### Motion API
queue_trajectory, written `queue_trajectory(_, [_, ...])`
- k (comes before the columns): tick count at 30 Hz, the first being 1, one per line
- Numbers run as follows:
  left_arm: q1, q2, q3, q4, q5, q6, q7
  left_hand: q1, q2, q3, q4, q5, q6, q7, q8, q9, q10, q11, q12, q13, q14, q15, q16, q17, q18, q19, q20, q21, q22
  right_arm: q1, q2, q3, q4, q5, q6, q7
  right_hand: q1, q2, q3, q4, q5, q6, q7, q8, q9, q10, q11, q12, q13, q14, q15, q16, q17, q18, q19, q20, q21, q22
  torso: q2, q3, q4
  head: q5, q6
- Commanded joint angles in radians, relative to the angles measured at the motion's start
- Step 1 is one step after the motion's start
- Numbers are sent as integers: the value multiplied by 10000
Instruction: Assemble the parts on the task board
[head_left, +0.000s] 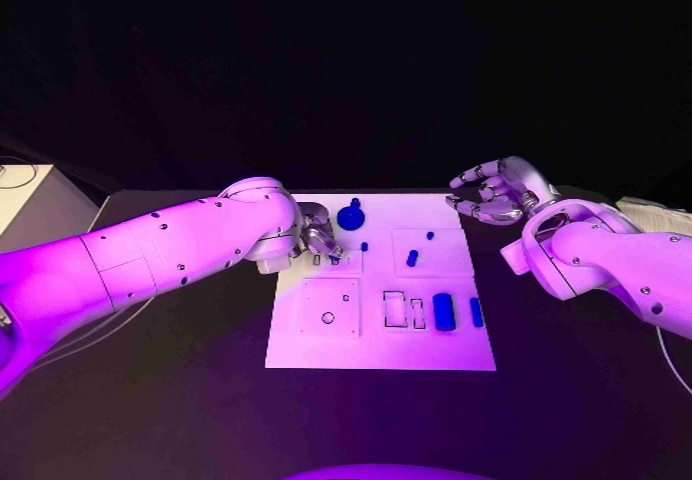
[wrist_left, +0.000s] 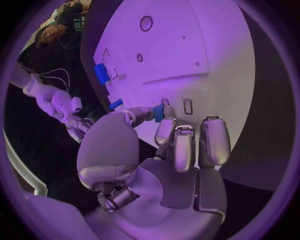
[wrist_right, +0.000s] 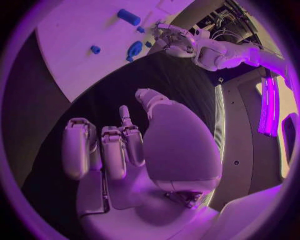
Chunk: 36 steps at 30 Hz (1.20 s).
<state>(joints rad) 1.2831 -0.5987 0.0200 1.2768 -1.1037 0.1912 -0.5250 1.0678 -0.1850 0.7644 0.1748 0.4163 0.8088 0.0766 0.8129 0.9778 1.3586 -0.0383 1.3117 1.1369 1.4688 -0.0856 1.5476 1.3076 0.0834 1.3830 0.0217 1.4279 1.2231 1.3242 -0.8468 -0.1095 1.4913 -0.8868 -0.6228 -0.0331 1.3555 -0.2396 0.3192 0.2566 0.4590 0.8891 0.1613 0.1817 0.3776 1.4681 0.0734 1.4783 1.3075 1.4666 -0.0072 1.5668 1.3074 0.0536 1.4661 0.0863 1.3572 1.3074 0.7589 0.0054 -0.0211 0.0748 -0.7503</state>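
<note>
The left hand (head_left: 320, 240) is down over the far left part of the flat white task board (head_left: 378, 350), and in the left wrist view its thumb and a fingertip pinch a small blue peg (wrist_left: 159, 113), the other fingers curled just beside it. A little rectangular slot (wrist_left: 188, 106) sits right next to that peg on the board surface, and that looks like the target, though which recess it is meant for I cannot tell for sure. Just beyond the fingers stands a darker blue knob-shaped part (head_left: 353, 212), very near the knuckles.

Off the board's far right corner the right hand (head_left: 495, 193) hovers above the black table (head_left: 173, 400), fingers curled inward with nothing in them, well apart from every piece. Between the two hands lie a short blue peg (head_left: 413, 258) and a tiny blue stub (head_left: 430, 235); nearer the robot, a blue cylinder (head_left: 443, 310) and a slim blue bar (head_left: 476, 312) sit beside the open rectangular cut-outs (head_left: 404, 310).

The risks here: the pinch is slim, so a tilted peg could catch the slot edge and pop free; and any sweep of those curled fingers could knock the knob-shaped part over
</note>
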Motion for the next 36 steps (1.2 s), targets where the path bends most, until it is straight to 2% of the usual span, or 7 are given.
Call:
queue_trajectory(1, [-56, -15, -55, -7, -108, 576, -58, 34, 114, 1171, -1224, 38, 536, -477, 15, 122, 45, -27, -35, -4, 910, -73, 24, 2281, -119, 46, -18, 41, 20, -3, -10, 4, 11, -88, 78, 17, -30, -64, 60, 7, 49, 4, -1, 43, 10, 109, 18, 40, 1818, 999, 26, -47, 2472, 23, 334, 57, -50, 459, -9, 1, 9, -2, -30])
queue_trajectory(6, [-56, -31, -59, 14, -111, 654, -64, 37, 119, 1174, -1231, 40, 538, -479, 14, 125, 46, -29, -37, -8, 913, -74, 28, 2287, -120, 48, -18, 42, 24, -3, -12, 4, 7, -88, 77, 16, -30, -64, 60, 7, 49, 4, -1, 43, 10, 109, 18, 40, 1818, 999, 26, -47, 2472, 23, 334, 57, -50, 459, -3, -8, -6, 9, -39])
queue_trajectory(36, [-56, -37, -70, 70, -127, 756, -79, 34, 129, 1177, -1258, 44, 551, -484, 10, 144, 53, -35, -44, -19, 886, -80, -24, 2200, -114, 32, -22, 28, -7, -3, -11, 4, -16, -93, 95, -1, -43, -66, 75, 25, 58, 0, -2, 49, 11, 128, 17, 59, 1834, 998, 25, -49, 2469, 25, 334, 55, -60, 452, 2, -4, -7, 16, -131])
